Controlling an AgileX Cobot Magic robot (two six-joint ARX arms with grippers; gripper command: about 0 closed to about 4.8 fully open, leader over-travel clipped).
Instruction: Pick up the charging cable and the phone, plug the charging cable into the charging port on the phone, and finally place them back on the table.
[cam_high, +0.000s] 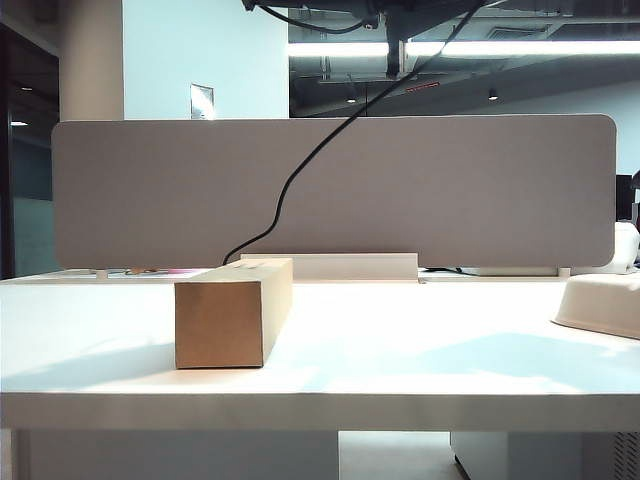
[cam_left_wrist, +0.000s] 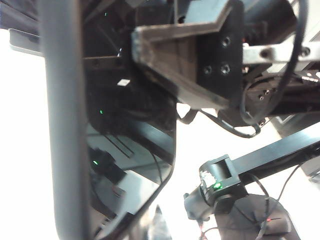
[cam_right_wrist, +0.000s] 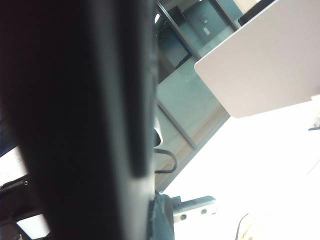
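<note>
My left end effector (cam_left_wrist: 80, 125) closed on phone (cam_left_wrist: 135, 165), glossy black slab against its finger, held up off surface (cam_high: 400, 350). My right end effector (cam_right_wrist: 100, 125) closed, dark finger fills its wrist view; what it grips I cannot tell. Charging cable (cam_high: 300, 170) trails from above behind cardboard box (cam_high: 232, 312). Grey divider panel (cam_high: 450, 190) beyond right end effector

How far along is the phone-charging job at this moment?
Done: the phone is lifted in the shut left claw, and the charging cable rises off the table. In hand: the shut right claw is close to the phone. Left: plugging in is unconfirmed, then setting both down.
</note>
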